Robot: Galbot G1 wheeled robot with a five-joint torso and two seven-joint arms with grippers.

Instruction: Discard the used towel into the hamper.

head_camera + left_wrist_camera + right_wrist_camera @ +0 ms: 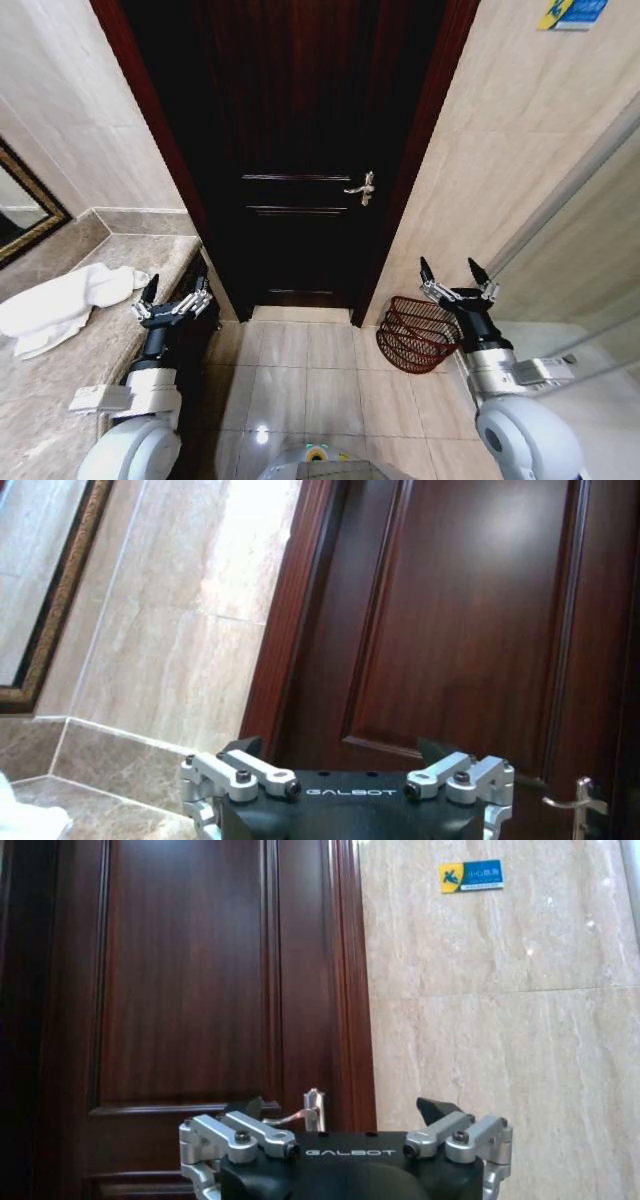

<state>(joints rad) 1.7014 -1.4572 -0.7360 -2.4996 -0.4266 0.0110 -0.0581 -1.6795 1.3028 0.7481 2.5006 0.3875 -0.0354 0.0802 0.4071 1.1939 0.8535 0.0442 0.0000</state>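
The towel point(62, 305) lies crumpled and white on the stone worktop point(60, 400) at our left, untouched, so the task has not started: nothing grasped, nothing carried, nothing dropped. The hamper point(418, 334) sits on the tiled floor at our right, by the wall just beside the door point(300, 150), tilted with its mouth facing our way, and we see nothing in it. We judge all steps remain: reach the towel, grip it, carry it across, release it in the hamper. Our left gripper point(172, 297) hangs raised at the worktop edge, near the towel but apart from it, fingers spread wide, holding nothing. Our right gripper point(458, 281) is raised just above and beside the hamper rim, fingers also spread wide and empty, touching nothing as far as we can tell.
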